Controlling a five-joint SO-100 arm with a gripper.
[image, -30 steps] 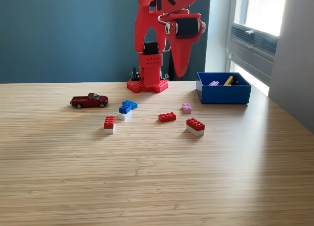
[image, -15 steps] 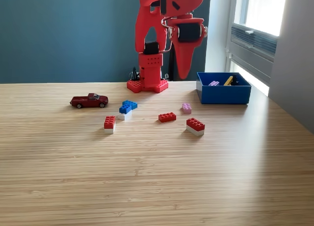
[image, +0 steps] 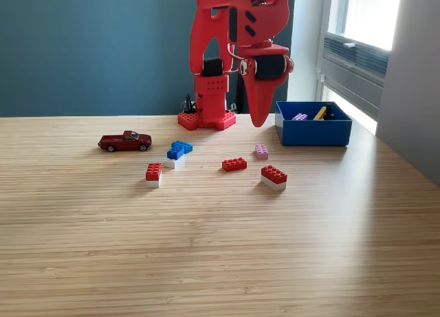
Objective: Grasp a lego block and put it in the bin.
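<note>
Items on your bench [image: 220, 262], light wood grain, exterior view:

1. Red arm [image: 227, 28], base [image: 207, 119] bolted near the bench's far edge, about mid-width. Its gripper [image: 260, 117] hangs point-down above the bench, just to the view's left of the bin. The two fingers read as one tapered red wedge from here; you cannot tell whether they are parted or pressed together. Nothing shows in them.

2. Bin [image: 313, 132], blue, open-topped, near the far right corner. Inside you can see a pale pink piece [image: 300, 116] and a yellow piece [image: 320, 113], plus something dark, too small to make out.

3. Lego blocks loose on the bench, all in the far half:
- pink block [image: 261, 151], nearest the bin;
- flat red block [image: 234, 164], just left of it;
- red-on-white block [image: 273, 177], nearest you on the right;
- blue blocks with a white piece [image: 177, 152], clustered;
- second red-on-white block [image: 153, 173], just in front of that cluster.

4. Toy car [image: 124, 141], dark red, left of the blue cluster, side-on to you.
</note>
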